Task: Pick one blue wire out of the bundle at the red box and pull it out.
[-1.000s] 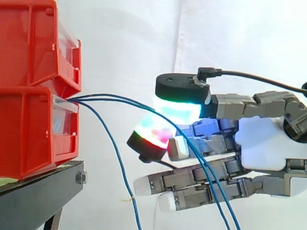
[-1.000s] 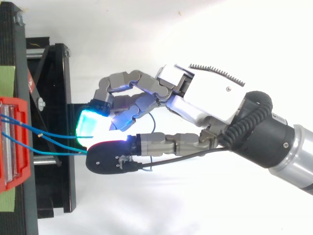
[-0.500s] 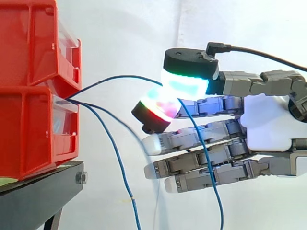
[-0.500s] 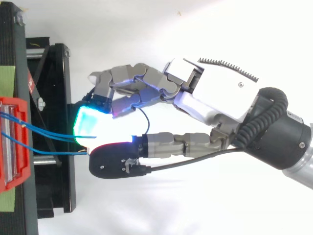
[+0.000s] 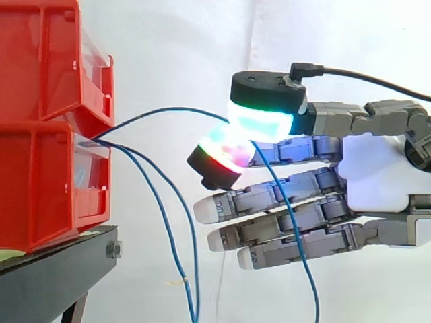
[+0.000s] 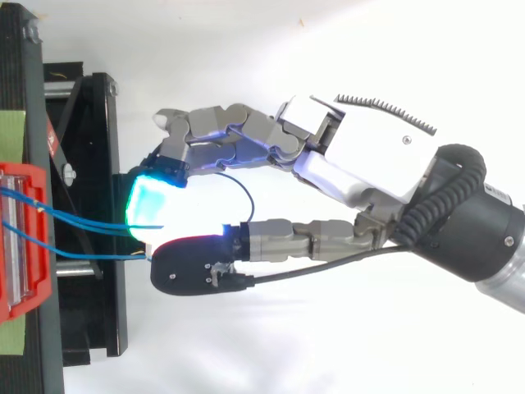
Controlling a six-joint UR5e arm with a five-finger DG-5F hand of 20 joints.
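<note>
Hand [image 5: 374,180] is coming in from the right, pinching one blue wire [image 5: 161,110] between two glowing pads [image 5: 259,121]: the upper one is showing cyan-green under a matte black cap, the lower one red-green. The remaining fingers are lying straight and stacked below the pinch, grey segmented metal with rounded white tips aimed at the bins. The pinched wire is thin and smooth. It is arcing up out of the front of the lower of the two red bins [image 5: 47,168], running across the open gap into the pinch, then dropping behind the pads and across the straight fingers. Two other blue wires [image 5: 169,232] are leaving the same opening and sagging down past the stand's right edge, clear of the hand. The bins are glossy moulded plastic, boxy, stacked one on the other, each with a clear front lip [image 5: 93,145]. They are sitting on a black stand [image 5: 57,266] of flat metal with a bolt head at its right corner. A white curtain [image 5: 182,47], soft and lightly creased, is hanging behind everything.
</note>
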